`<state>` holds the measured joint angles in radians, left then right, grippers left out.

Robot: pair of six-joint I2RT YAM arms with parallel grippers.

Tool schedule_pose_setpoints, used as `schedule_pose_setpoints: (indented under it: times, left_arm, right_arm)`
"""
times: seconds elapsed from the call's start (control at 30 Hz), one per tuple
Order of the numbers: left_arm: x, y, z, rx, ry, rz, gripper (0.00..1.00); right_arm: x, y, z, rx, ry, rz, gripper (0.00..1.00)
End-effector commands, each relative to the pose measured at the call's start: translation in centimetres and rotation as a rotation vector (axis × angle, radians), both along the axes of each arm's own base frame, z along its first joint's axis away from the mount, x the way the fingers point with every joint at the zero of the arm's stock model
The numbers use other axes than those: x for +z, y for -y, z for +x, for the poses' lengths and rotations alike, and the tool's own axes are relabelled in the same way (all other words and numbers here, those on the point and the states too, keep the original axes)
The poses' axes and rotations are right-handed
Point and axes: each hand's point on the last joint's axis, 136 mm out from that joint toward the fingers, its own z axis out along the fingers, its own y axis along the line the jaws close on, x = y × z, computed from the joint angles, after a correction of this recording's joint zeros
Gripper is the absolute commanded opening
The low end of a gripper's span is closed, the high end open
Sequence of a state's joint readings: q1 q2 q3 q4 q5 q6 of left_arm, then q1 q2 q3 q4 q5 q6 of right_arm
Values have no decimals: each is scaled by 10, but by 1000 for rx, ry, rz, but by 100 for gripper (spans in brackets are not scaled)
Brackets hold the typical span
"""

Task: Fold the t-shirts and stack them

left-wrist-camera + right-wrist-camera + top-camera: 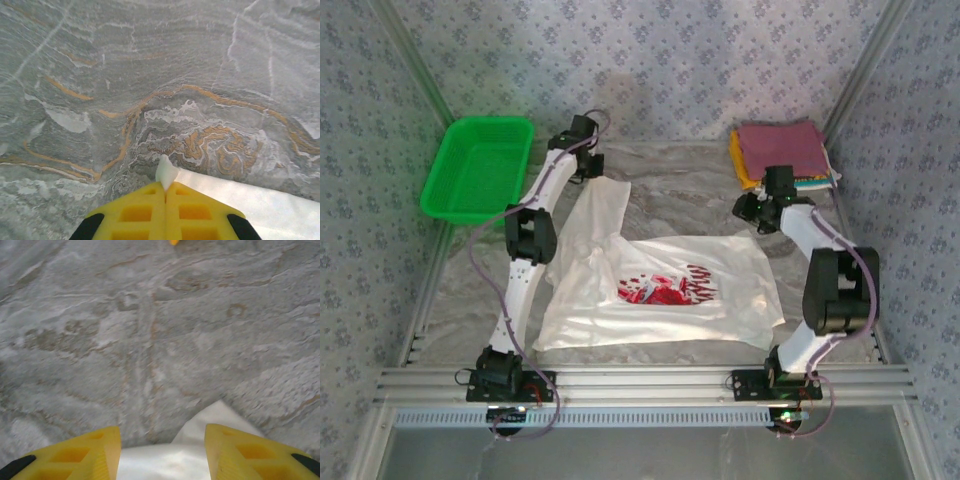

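White shirt (pixel 166 172) corner in L gripper (pixel 165 192)

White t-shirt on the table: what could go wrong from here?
The left gripper pinches just a small tip of the white t-shirt; it may slip free when pulled. The right gripper is open over another corner, so a one-sided pull could bunch the cloth. The folded stack sits close to the right arm and might get knocked.

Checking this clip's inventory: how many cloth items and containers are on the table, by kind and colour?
White cloth t-shirt with red-and-black print, unfolded: 1
Folded cloth shirts in a stack, maroon, yellow, teal: 3
Green plastic mesh basket: 1
Total: 5
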<state>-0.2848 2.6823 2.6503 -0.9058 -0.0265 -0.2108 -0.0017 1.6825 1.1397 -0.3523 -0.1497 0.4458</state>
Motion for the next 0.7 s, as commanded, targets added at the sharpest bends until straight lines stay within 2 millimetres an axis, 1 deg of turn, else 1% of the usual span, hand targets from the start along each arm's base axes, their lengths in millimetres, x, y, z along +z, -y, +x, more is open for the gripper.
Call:
schedule_pose_setpoints:
  times: [0.0, 0.03, 0.07, 0.17, 0.27, 0.37, 0.53, 0.67]
  left_arm:
    - [119, 14, -2, -49, 235, -58, 0]
    - [129, 16, -8, -55, 268, -69, 0]
    - [148, 18, -13, -60, 331, -98, 0]
    - [171, 20, -44, -83, 407, -165, 0]
    - [173, 17, -75, -104, 425, -175, 0]
    - [167, 16, -101, -122, 419, -178, 0]
    - [163, 21, -136, -156, 420, -188, 0]
    - [157, 26, -161, -186, 393, -188, 0]
  right_arm:
    - [-22, 4, -12, 35, -160, 1, 50]
    - [-28, 5, -11, 42, -182, -5, 50]
    - [-33, 4, -10, 45, -196, -7, 50]
    - [-45, 3, -8, 56, -226, -19, 50]
    - [-52, 1, -5, 74, -241, -41, 50]
    - [-56, 3, -4, 77, -252, -61, 49]
    - [-62, 1, -5, 84, -262, -63, 43]
    - [-71, 1, -13, 88, -290, -64, 38]
